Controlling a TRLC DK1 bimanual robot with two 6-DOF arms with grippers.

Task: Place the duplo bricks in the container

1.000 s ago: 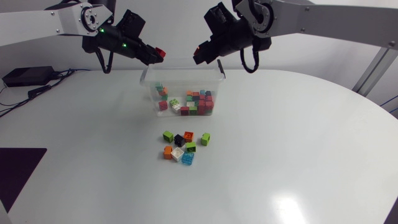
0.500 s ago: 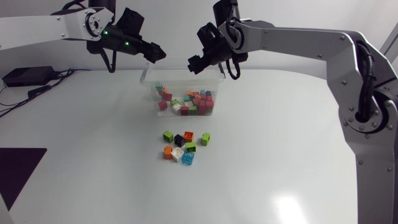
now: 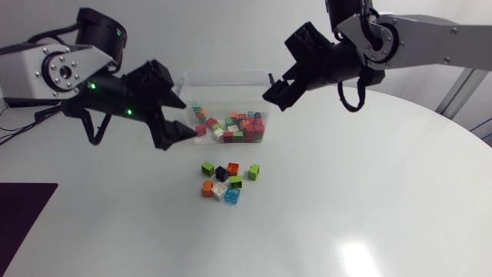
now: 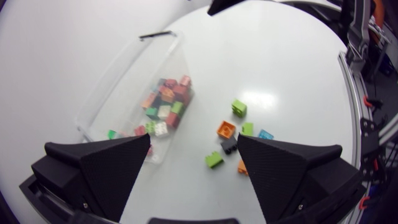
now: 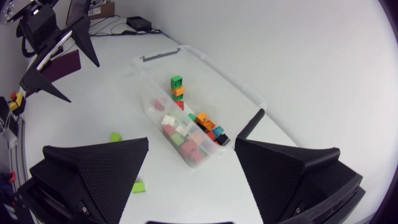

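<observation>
A clear plastic container (image 3: 184, 83) stands at the back middle of the table with several coloured duplo bricks (image 3: 234, 127) inside. In front of it lies a loose cluster of bricks (image 3: 228, 181) on the table. My left gripper (image 3: 178, 123) hangs open and empty at the container's left front corner. In the left wrist view it (image 4: 194, 142) looks down on the container (image 4: 127, 87) and the loose bricks (image 4: 233, 134). My right gripper (image 3: 278, 77) is open and empty just right of the container, above the table. Ahead of it (image 5: 192, 143) lies the container (image 5: 245, 93).
A dark mat (image 3: 19, 211) lies at the table's front left edge. Two loose green bricks (image 5: 116, 136) show beside my right gripper's finger in the right wrist view. White tabletop (image 3: 361, 200) stretches right and front of the brick cluster.
Both grippers have gone from shut to open; the red brick in my left gripper is gone. My left arm came down to the container's left front, my right arm swung right.
</observation>
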